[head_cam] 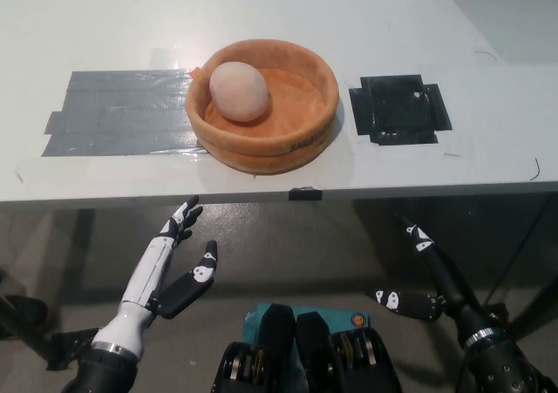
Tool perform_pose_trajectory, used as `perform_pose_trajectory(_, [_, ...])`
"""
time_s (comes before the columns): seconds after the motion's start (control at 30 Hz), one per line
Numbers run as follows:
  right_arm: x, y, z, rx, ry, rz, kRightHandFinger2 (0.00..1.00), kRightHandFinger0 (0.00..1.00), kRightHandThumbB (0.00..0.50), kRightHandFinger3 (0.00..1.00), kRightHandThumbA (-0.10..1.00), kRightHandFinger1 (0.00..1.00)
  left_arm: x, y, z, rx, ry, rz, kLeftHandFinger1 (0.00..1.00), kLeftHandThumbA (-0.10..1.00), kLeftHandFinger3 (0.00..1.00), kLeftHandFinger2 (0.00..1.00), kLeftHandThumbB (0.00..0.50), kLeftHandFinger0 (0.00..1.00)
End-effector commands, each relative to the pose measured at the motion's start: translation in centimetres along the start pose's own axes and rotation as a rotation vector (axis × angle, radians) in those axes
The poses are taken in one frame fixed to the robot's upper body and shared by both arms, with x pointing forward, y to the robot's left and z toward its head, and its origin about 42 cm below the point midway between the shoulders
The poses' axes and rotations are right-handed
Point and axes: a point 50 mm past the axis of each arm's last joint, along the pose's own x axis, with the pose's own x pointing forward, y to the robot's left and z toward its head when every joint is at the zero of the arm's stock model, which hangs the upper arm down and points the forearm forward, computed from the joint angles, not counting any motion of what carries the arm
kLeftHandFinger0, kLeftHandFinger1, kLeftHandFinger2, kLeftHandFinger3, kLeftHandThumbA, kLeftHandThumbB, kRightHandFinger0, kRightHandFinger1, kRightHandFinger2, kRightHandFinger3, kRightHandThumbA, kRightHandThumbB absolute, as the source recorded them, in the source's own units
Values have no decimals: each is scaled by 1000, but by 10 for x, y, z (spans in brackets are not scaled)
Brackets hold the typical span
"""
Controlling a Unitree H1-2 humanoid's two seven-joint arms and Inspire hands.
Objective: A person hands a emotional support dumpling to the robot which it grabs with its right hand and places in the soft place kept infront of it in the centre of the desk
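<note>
Dumpling, pale, egg-shaped: lying inside orange soft bowl, toward its left wall. Right hand and left hand: below bowl, under desk edge, fingers spread, empty.

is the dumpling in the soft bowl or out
In: the dumpling lies inside the orange soft bowl, toward its left wall.

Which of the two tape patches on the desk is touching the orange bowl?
The grey tape patch, on the bowl's left: its right edge runs under the rim of the orange bowl. The black tape patch, on the right, lies apart from it.
</note>
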Motion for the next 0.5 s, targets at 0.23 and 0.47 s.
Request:
perform_pose_trajectory(0.23, [2,-2,12,14,-59,-20,1000,1000,238,1000,899,1000,-3,4,4,7,-30,-1,1000,457,1000,1000,0,1000])
perform_pose_trajectory(0.47, [2,-1,12,23,-65,-16,1000,1000,244,1000,922,1000,-5,4,4,9,-26,2,1000,471,1000,1000,0,1000])
